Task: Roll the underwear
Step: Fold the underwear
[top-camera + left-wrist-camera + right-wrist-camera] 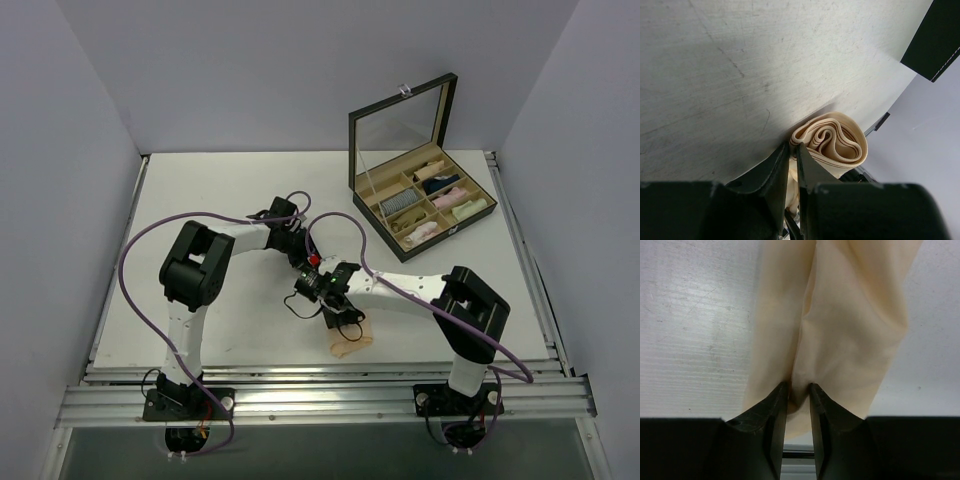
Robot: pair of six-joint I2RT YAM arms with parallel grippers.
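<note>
The underwear [352,338] is pale peach-beige cloth lying near the table's front edge, between the two arms. In the left wrist view its end is a loose coil of several layers [832,142]. My left gripper [794,147] is shut on the coil's edge, and cloth shows between the fingers. It sits just up and left of the cloth in the top view [322,296]. My right gripper [799,387] is opening around a raised fold of the flat part of the underwear [840,315]. It points down at the cloth [347,322], close beside the left gripper.
An open black box [425,200] with a raised glass lid stands at the back right, with cloth rolls in its compartments. Its dark corner shows in the left wrist view [935,40]. The metal rail [320,395] runs along the table's front edge just in front of the cloth.
</note>
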